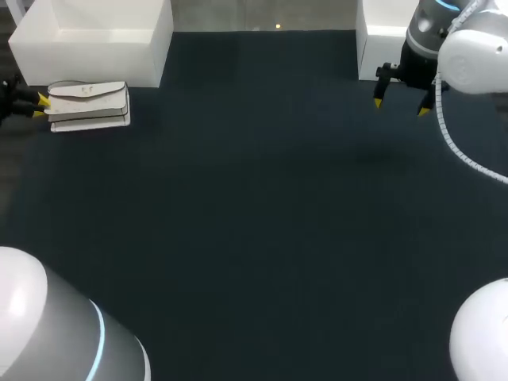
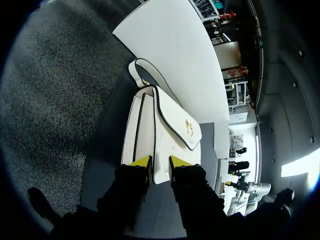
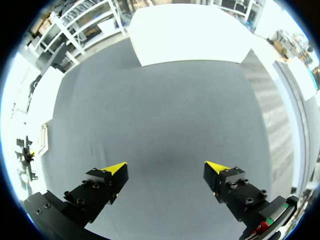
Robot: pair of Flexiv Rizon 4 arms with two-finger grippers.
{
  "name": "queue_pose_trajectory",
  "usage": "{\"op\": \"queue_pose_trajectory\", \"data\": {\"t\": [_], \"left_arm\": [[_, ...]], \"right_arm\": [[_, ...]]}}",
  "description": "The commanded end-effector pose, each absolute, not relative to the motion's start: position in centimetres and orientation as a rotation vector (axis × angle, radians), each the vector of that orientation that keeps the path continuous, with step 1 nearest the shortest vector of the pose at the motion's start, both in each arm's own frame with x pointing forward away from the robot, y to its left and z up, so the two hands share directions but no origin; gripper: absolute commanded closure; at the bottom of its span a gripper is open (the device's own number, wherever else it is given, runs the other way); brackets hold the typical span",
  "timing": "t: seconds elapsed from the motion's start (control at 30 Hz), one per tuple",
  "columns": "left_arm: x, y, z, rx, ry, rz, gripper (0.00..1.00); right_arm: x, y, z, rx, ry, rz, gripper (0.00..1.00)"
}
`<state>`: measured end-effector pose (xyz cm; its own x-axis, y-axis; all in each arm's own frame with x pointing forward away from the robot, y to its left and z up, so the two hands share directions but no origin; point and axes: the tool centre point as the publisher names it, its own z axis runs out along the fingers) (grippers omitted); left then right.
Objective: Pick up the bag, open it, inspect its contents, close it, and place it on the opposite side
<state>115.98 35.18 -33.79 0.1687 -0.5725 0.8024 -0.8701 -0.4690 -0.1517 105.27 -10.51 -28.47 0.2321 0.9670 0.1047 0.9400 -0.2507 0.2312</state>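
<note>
From the head view I see the whole dark table (image 1: 254, 222), with the left white box (image 1: 95, 40) at its far left corner and the right white box (image 1: 381, 44) at its far right. That view shows the bag (image 1: 89, 103) only as a pale flat shape lying just in front of the left box, at the table's left edge. My left wrist view gives the detail: white leather with dark edging, the flap down, lying on its back against the box. The same view shows my left gripper (image 2: 160, 162) with its fingers drawn close together, pinching the bag's near end between the yellow tips. My right gripper (image 1: 401, 105) hangs over the far right of the table, just in front of the right box, well apart from the bag. Its own wrist view shows the fingers spread wide over bare cloth, holding nothing. The bag's strap (image 2: 145, 67) loops out at its far end, and a small gold clasp (image 2: 189, 127) sits on the flap
</note>
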Motion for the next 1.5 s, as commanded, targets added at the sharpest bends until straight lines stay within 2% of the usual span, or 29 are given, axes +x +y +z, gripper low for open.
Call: {"op": "queue_pose_trajectory", "data": {"t": [0.03, 0.33, 0.43, 0.47, 1.23, 1.5], "left_arm": [[116.4, 35.4, -33.7, 1.653, -1.502, 0.643, 0.67], [113.8, 34.5, -32.9, 1.742, -1.529, 0.59, 0.69], [113.2, 34.2, -32.6, 1.796, -1.538, 0.543, 0.67], [112.9, 34.2, -32.5, 1.805, -1.533, 0.54, 0.63], [110.5, 30.7, -32.7, 1.895, -1.61, 0.389, 0.62], [109.5, 27.4, -29.6, 1.958, -1.792, 0.352, 0.53]], "right_arm": [[105.2, -10.4, -28.4, 2.37, 1.841, 0.338, 0.0], [105.2, -10.4, -28.4, 2.37, 1.841, 0.338, 0.0], [105.2, -10.4, -28.4, 2.37, 1.841, 0.338, 0.0], [105.2, -10.4, -28.4, 2.37, 1.841, 0.338, 0.0], [105.2, -10.4, -28.4, 2.37, 1.841, 0.338, 0.0], [105.2, -10.4, -28.4, 2.37, 1.841, 0.338, 0.0]]}}
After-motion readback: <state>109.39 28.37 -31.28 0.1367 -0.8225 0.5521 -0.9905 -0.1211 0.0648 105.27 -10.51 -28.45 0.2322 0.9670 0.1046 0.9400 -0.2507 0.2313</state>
